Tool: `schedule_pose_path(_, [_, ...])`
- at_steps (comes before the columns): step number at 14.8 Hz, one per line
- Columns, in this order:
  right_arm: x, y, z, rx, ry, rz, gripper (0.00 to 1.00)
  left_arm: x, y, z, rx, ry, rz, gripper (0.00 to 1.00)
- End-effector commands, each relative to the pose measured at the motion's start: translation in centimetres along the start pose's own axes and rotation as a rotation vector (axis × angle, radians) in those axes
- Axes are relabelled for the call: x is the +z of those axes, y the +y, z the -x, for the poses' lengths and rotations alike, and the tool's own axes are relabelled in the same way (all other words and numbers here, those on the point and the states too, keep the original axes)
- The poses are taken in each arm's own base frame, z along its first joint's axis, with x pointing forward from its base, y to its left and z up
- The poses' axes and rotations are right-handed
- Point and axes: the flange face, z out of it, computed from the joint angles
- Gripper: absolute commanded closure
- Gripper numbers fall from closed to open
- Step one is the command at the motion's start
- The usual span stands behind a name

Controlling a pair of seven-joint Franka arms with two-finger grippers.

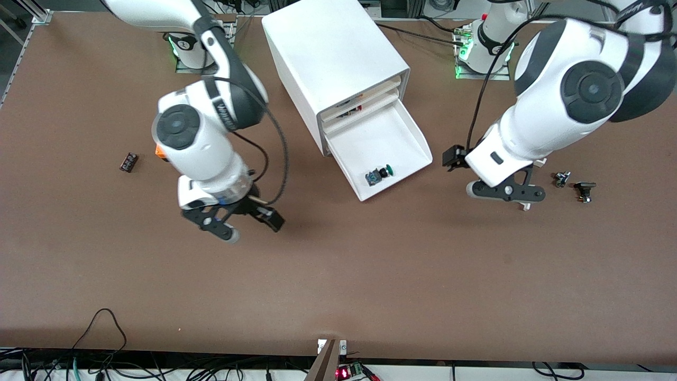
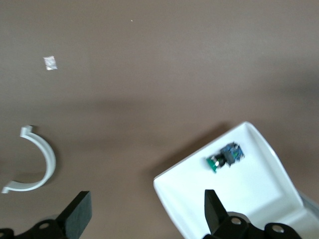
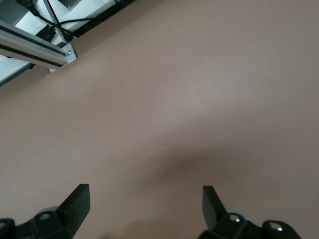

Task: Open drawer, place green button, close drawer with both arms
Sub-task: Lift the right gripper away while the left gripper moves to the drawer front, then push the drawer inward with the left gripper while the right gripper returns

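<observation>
tiny green-capped push-button (image 1: 379, 175) already lying in the pulled-out lowest white plastic tray drawer (image 1: 407, 140). left black two-finger gripper (image 1: 505, 191) jaws apart, empty, over the table just beside the drawer; right black two-finger gripper (image 1: 240, 221) also apart, empty, well away. risk: pushing one corner only could jam the drawer crooked.

White curved clip (image 2: 37, 162), black parts (image 1: 584, 190)

1. Brown table (image 1: 370, 275) carries everything.
2. White cabinet (image 1: 330, 58) stands on it between the arm bases.
3. Small black part (image 1: 128, 162) lies toward the right arm's end.
4. Two little dark parts (image 1: 574, 185) sit toward the left arm's end.
5. A white curved clip (image 2: 37, 162) lies nearby.
</observation>
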Motion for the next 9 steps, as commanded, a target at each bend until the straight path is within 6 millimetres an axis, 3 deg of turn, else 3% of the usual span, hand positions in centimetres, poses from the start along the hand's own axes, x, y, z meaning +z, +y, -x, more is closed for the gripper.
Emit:
schedule_pose_path(1, [-1.9,5.0,-1.6,-0.141,-0.021,-0.001,0.0,4.9,4.2,0.0,-0.104,0.003,-0.001,0.01])
schedule_pose_path(5, [-3.6,11.4,-4.7,-0.284,-0.015,0.012,0.0,10.9,6.6,-0.1,-0.184,0.026,0.006,0.01])
schedule_pose_path(9, [-5.8,16.6,-5.6,-0.383,-0.019,0.021,0.0,16.0,7.4,-0.3,-0.228,0.045,0.012,0.01])
